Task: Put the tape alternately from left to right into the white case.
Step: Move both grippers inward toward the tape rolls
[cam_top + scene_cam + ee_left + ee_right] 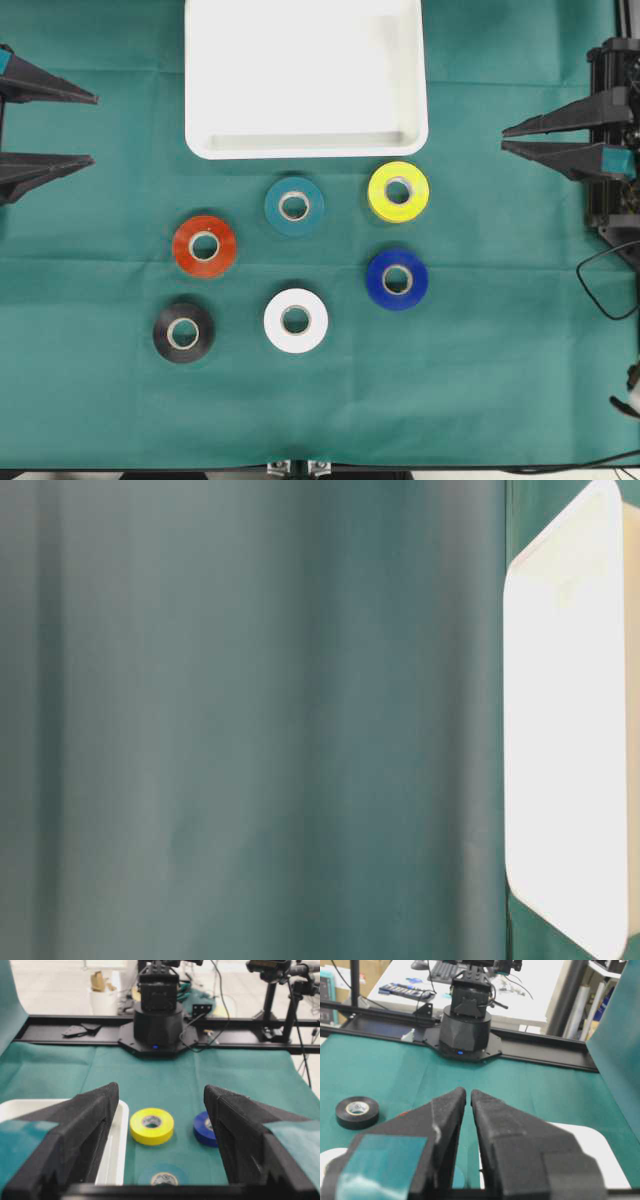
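— While both arms sit back at the table's edges, where is the tape?

— All six rolls lie flat on the green cloth [100, 400], none in the white case [306, 145]. The teal roll [294, 206] and the yellow roll [398, 191] are nearest the case's front rim. The red roll [204, 246] sits to the left of the teal one and a bit further from the case. The blue roll [397, 279] lies just below the yellow. The white roll [295, 320] and the black roll [183, 333] are furthest from the case.

— And the case itself?

— It rests at the top middle of the overhead view, with nothing inside. The table-level view shows only one rounded edge of it against blurred green fabric.

— What is the left gripper [88, 128] doing?

— Its jaws stand well apart with nothing between them. Its own camera looks through the gap at the yellow and blue rolls, with the case's corner at the left.

— The right gripper [506, 138]?

— Its fingertips are almost touching, only a thin slit between them, and it grips nothing. It stays at the right edge, well clear of every roll. Its camera catches the black roll off to the left.
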Motion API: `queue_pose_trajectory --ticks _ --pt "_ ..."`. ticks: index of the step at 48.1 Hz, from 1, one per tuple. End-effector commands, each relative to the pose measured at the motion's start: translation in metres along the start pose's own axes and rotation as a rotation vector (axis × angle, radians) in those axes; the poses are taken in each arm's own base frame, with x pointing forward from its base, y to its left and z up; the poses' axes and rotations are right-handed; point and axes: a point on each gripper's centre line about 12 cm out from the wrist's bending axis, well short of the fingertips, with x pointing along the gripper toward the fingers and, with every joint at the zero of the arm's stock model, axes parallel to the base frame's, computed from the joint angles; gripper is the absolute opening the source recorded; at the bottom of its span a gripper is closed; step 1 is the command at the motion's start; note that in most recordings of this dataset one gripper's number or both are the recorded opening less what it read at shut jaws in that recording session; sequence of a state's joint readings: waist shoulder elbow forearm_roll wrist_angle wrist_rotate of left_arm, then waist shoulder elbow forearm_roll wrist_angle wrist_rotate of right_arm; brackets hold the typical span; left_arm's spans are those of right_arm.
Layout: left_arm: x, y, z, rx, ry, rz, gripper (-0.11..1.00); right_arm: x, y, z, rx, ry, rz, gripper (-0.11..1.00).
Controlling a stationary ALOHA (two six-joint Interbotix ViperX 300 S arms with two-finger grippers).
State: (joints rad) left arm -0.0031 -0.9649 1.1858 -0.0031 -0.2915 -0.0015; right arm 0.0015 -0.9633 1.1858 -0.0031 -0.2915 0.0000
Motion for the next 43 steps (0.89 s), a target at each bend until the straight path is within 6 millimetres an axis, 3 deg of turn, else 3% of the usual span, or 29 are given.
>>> queue_pose_trajectory --ticks 1,3,8,15,31,43 --pt "0.003 -0.001 0.007 -0.027 -0.011 -0.001 0.24 0.002 0.000 0.005 0.002 -0.014 0.002 0.24" --pt "0.003 -0.001 0.006 -0.026 -0.008 -0.001 0.22 0.002 0.000 0.003 -0.003 -0.006 0.003 0.22" --pt "0.003 -0.001 0.004 -0.024 0.002 -0.001 0.02 0.004 0.000 -0.001 -0.012 0.017 0.004 0.03" --pt "0.002 -0.002 -0.001 -0.026 0.020 -0.008 -0.10 0.006 0.000 -0.004 -0.009 0.032 0.004 0.00" --pt "0.002 -0.010 -0.009 -0.027 0.053 -0.047 -0.11 0.017 0.000 -0.012 -0.007 0.081 0.004 0.00" --pt "0.020 -0.011 -0.025 -0.023 0.150 -0.046 -0.06 0.032 0.000 -0.022 -0.007 0.141 0.005 0.04"
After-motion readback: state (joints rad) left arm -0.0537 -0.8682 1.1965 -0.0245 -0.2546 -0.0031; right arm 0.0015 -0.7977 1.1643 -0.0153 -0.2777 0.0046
